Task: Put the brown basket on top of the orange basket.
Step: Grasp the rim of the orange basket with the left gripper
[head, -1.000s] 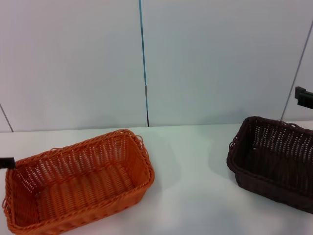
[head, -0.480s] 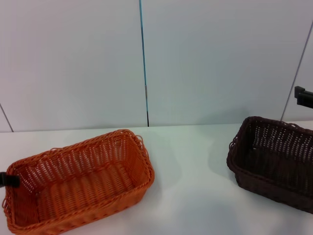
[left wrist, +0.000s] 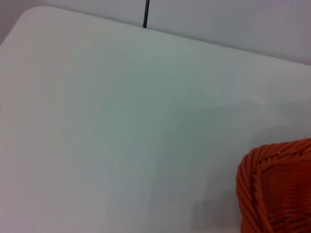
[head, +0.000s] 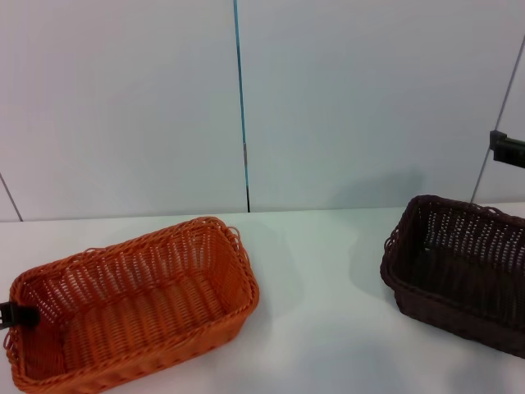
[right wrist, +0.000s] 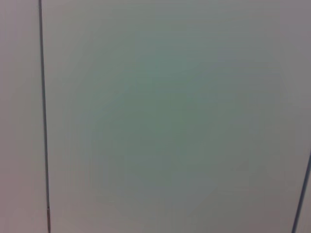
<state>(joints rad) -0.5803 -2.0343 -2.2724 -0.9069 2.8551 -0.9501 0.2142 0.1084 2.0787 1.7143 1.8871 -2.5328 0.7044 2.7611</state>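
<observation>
Reaching for the brown basket [head: 459, 271]: best dropped squarely over its near rim before closing. Head view: right gripper [head: 507, 148] high above it, well apart; left gripper [head: 16, 315] touching the orange basket [head: 131, 304]; jaws of both impossible to tell. Left wrist: orange corner only. Right wrist: bare wall [right wrist: 170, 116].

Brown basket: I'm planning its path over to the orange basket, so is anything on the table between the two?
Nothing visible is. The brown basket sits on the robot's right side of the white table, the orange basket on its left, with only bare tabletop between them. The orange basket holds nothing.
</observation>
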